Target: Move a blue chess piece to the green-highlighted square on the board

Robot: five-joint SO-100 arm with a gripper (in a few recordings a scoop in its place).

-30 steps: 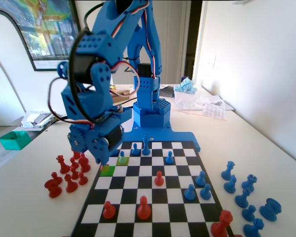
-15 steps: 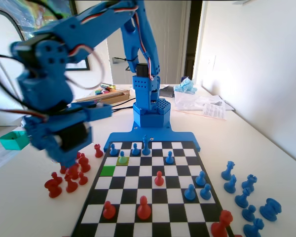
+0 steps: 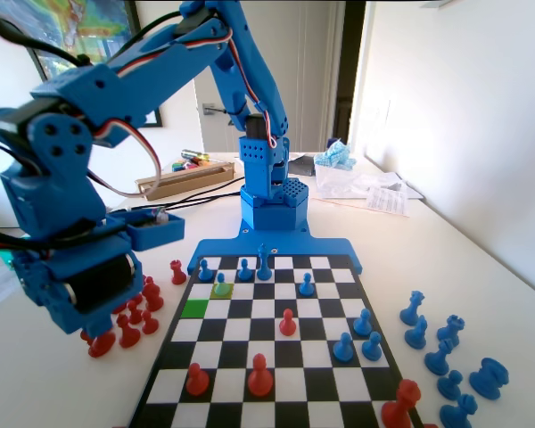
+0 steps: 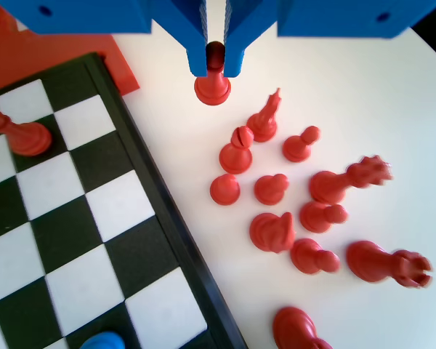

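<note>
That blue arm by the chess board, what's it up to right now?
The blue arm's gripper is off the board's left side in the fixed view, above a cluster of captured red pieces on the table. Its jaws are closed on a red pawn. The green-highlighted square is empty, and a blue chess piece sits on the paler yellow-green square just beyond it, not yet moved.

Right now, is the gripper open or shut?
Shut on a red pawn: in the wrist view the gripper jaws clamp its head, above the table beside the board.
</note>
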